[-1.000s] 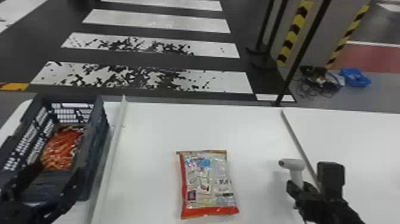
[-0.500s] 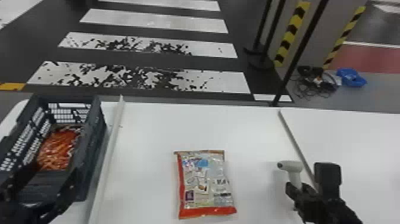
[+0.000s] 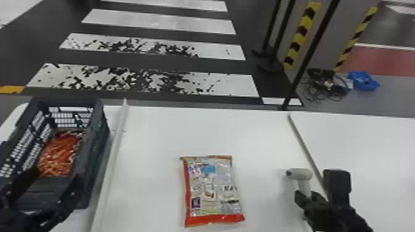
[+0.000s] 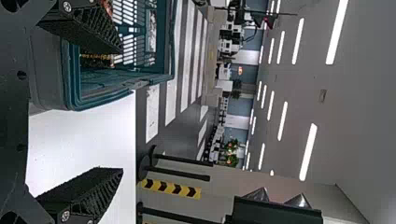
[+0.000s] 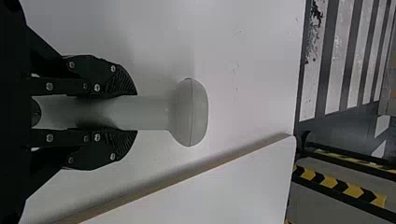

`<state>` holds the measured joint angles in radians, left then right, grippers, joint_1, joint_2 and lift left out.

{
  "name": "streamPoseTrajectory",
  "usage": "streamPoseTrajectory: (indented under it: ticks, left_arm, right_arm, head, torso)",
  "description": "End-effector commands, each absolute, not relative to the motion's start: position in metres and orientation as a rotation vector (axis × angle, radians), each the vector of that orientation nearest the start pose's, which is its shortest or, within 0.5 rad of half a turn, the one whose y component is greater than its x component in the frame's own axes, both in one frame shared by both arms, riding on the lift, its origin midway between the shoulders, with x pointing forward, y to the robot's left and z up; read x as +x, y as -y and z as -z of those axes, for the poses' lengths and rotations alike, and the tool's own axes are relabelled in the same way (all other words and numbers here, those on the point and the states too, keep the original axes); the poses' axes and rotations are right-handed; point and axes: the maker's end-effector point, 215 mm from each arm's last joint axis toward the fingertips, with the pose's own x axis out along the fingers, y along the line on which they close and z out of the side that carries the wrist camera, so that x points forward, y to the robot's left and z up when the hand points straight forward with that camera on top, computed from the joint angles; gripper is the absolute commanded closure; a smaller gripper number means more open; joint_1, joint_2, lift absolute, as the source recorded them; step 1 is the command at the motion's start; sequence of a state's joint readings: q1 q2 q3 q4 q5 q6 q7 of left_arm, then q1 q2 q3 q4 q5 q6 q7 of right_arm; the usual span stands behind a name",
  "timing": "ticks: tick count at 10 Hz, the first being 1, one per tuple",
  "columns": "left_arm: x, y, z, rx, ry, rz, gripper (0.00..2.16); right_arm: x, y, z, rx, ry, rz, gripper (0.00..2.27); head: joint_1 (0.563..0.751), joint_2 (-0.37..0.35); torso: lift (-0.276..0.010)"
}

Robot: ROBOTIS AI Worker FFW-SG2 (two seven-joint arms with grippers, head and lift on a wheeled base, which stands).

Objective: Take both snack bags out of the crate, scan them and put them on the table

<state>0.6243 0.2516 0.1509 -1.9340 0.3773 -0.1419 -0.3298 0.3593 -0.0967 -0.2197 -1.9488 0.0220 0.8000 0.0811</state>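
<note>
1. The left gripper (image 3: 53,178) is at the near part of the dark plastic crate (image 3: 94,148). Its fingers are wide apart with ridged inner faces; the gap between them holds nothing.
2. One snack bag (image 3: 58,155) lies in the crate, beyond the left fingers: glossy, lumpy and orange-red, with a patterned edge. Whether the fingers touch it, I cannot tell.
3. The right gripper (image 3: 308,195) has its fingers clamped on the handle of the handheld scanner (image 3: 299,174), one on each side. The scanner is smooth, pale plastic with a rounded head held out past the fingertips.
4. The other snack bag (image 3: 213,188) lies flat on the white desk (image 3: 154,132), between the two grippers and nearer the right fingers, apart from both. Its upper face carries dense small print, a blue patch, little pictures and a purple block; red bands run along one side and the near end. The film is crinkled.
5. The crate has slotted walls and a raised rim. A long pale strip (image 3: 112,160) runs between it and the desk bag.
6. Bare desk separates this bag from the scanner, with more beyond the right fingertips. Beside the right fingers runs the straight edge of a white panel (image 3: 370,148).
</note>
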Motion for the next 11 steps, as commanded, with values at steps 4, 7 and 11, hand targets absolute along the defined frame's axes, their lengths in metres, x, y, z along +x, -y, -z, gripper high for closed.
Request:
streamPoseTrajectory:
  ticks: [4, 7, 11]
  left_arm:
    - [0.395, -0.279, 0.377, -0.092, -0.078, 0.269, 0.10]
    - [0.395, -0.279, 0.376, -0.092, -0.076, 0.269, 0.10]
    - [0.394, -0.278, 0.376, -0.092, -0.076, 0.270, 0.10]
  right_arm:
    - [0.395, 0.373, 0.530, -0.082, -0.765, 0.162, 0.42]
    - [0.395, 0.376, 0.528, -0.088, -0.760, 0.175, 0.04]
    - [0.391, 0.377, 0.487, -0.090, -0.687, 0.206, 0.05]
  head:
    - [0.695, -0.136]
    - [0.695, -0.138]
    - [0.695, -0.146]
  torso:
    - [-0.092]
    - [-0.092]
    - [-0.092]
